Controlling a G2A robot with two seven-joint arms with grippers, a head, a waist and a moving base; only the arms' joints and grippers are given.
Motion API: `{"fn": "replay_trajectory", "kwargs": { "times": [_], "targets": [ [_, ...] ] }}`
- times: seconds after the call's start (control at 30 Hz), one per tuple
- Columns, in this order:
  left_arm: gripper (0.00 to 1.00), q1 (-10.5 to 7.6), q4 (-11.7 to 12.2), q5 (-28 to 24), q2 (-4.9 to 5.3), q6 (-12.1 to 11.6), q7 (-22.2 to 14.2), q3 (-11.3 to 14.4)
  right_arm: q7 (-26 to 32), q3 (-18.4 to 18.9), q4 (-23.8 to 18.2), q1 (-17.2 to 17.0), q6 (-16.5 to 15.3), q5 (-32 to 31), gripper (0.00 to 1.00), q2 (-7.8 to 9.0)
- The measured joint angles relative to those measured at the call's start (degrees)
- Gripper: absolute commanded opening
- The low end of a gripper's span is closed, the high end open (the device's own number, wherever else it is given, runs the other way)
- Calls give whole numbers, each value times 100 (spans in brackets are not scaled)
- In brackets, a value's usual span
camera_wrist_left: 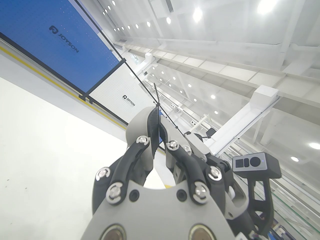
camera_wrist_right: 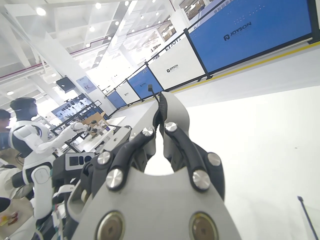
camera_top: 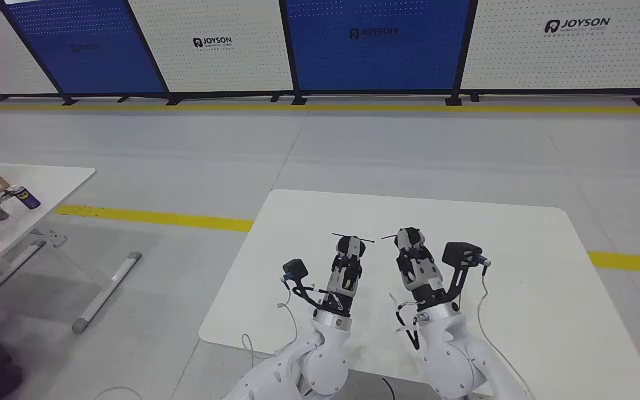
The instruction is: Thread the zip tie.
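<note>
- A grey hall floor crossed by a yellow line [camera_top: 150, 216] is fenced at the top of the frame by blue and white perforated partition panels [camera_top: 380, 45]. A white rectangular table [camera_top: 520, 300] takes up the lower right of the top view.
- The black plastic zip tie [camera_wrist_right: 153, 93] is held up above the table in the lower middle of the top view. Its square head pokes out past the tips of the right gripper [camera_wrist_right: 162, 99], whose two fingers are pressed together on the strap.
- The left gripper [camera_wrist_left: 157, 112], just beside it, is likewise clamped tight, on a thin black pointed strip [camera_wrist_left: 156, 94]. Whether this is the same tie's tail cannot be told.
- A second white table [camera_top: 40, 180] sits at the left edge.
</note>
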Motion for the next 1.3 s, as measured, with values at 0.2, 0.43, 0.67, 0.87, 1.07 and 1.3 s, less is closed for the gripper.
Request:
{"fn": "replay_trajectory", "kwargs": {
  "times": [0.2, 0.43, 0.67, 0.87, 1.07, 1.3],
  "targets": [
    [0, 0, 0, 0, 0, 0, 0, 0, 30, 14, 33, -16, -33, 8, 0, -6],
    [0, 0, 0, 0, 0, 0, 0, 0, 152, 37, 124, -12, -172, -26, 0, -50],
    [0, 0, 0, 0, 0, 0, 0, 0, 120, 96, 99, -42, -281, -19, 0, -89],
    [0, 0, 0, 0, 0, 0, 0, 0, 231, 95, 169, -18, -324, -43, 0, -128],
    [0, 0, 0, 0, 0, 0, 0, 0, 258, 80, 221, 6, -370, -54, 0, -171],
    [0, 0, 0, 0, 0, 0, 0, 0, 287, 98, 308, 17, -411, -32, 0, -215]
  ]
}}
